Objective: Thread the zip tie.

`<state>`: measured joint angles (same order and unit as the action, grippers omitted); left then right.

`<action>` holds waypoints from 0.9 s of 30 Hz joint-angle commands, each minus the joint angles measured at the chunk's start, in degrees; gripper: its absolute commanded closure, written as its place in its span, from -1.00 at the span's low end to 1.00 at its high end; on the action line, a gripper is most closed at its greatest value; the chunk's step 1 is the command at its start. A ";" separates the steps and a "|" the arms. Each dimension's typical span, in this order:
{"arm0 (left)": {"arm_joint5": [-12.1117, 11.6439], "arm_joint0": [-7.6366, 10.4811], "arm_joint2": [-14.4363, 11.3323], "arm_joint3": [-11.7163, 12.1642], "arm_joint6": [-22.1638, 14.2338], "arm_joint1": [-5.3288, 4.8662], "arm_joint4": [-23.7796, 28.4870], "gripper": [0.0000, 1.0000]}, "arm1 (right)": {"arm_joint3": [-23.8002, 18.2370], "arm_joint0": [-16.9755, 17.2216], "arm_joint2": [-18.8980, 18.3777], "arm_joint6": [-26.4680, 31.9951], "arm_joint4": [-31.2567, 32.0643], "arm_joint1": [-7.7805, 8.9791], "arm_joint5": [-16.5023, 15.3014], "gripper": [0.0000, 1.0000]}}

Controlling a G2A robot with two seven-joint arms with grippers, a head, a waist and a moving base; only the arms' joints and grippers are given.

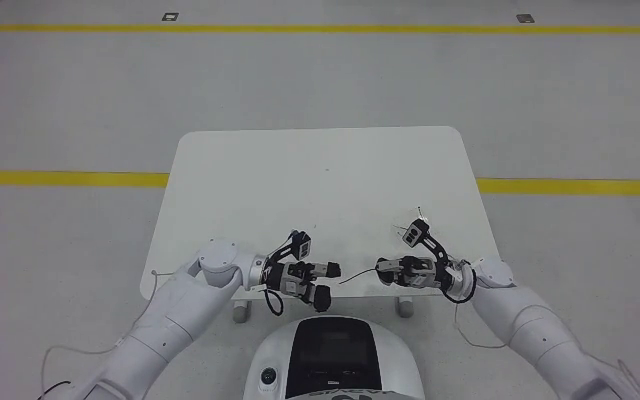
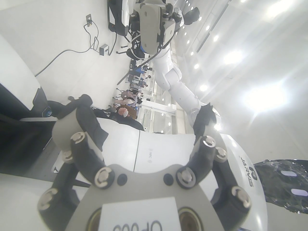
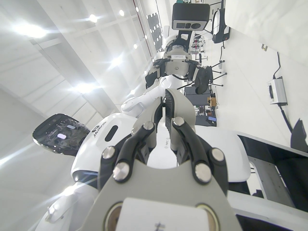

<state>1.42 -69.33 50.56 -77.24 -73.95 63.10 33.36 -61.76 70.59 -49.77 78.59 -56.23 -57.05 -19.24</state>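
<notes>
My right gripper (image 1: 381,267) hovers over the near edge of the white table (image 1: 320,170), shut on a thin black zip tie (image 1: 358,276). The tie's free end sticks out toward my left gripper (image 1: 329,282), which faces it a short way off, open and holding nothing. In the left wrist view the open fingers (image 2: 80,111) frame the right gripper (image 2: 150,27) farther off, with the zip tie (image 2: 134,70) slanting down from it. In the right wrist view my right gripper (image 3: 164,99) has its pads pressed together, and beyond it the left gripper (image 3: 176,73) stands open.
Both grippers hang above the table's near edge, close to the robot. Past them stretches the bare white tabletop. Yellow lines (image 1: 80,178) cross the grey floor around the table.
</notes>
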 commanded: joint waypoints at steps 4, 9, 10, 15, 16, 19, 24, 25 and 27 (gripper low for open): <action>1.16 2.57 -3.95 0.36 -4.14 1.04 2.82 -1.00 | -1.18 1.13 -1.09 0.79 -1.22 -0.14 0.53 1.00; 1.45 5.95 -7.89 2.30 -4.10 2.55 4.04 -1.00 | -1.99 1.76 -1.19 1.05 -2.86 -0.39 0.26 1.00; 1.26 6.66 -8.65 2.96 -3.76 2.91 4.40 -1.00 | -2.13 1.91 -1.25 1.05 -3.49 -0.41 0.12 1.00; 0.11 8.75 -11.05 5.56 -3.32 4.18 6.40 -1.00 | -3.08 2.19 -0.87 1.05 -5.52 -0.38 0.45 1.00; -0.38 9.00 -11.37 5.98 -3.39 4.38 6.85 -1.00 | -3.21 2.18 -0.75 1.05 -5.78 -0.35 0.57 1.00; -0.68 9.30 -11.69 6.43 -3.51 4.54 7.03 -1.00 | -3.29 2.11 -0.64 1.05 -6.18 -0.25 0.44 1.00; -0.68 9.30 -11.69 6.43 -3.51 4.54 7.03 -1.00 | -3.29 2.11 -0.64 1.05 -6.18 -0.25 0.44 1.00; -0.68 9.30 -11.69 6.43 -3.51 4.54 7.03 -1.00 | -3.29 2.11 -0.64 1.05 -6.18 -0.25 0.44 1.00; -0.96 9.06 -11.85 5.71 -1.11 4.55 6.23 -1.00 | -4.25 2.45 -0.74 -0.64 -5.52 -0.32 0.70 1.00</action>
<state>0.72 -60.19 38.81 -71.08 -76.69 67.64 40.10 -65.45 72.86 -50.45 79.10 -62.13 -57.33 -18.69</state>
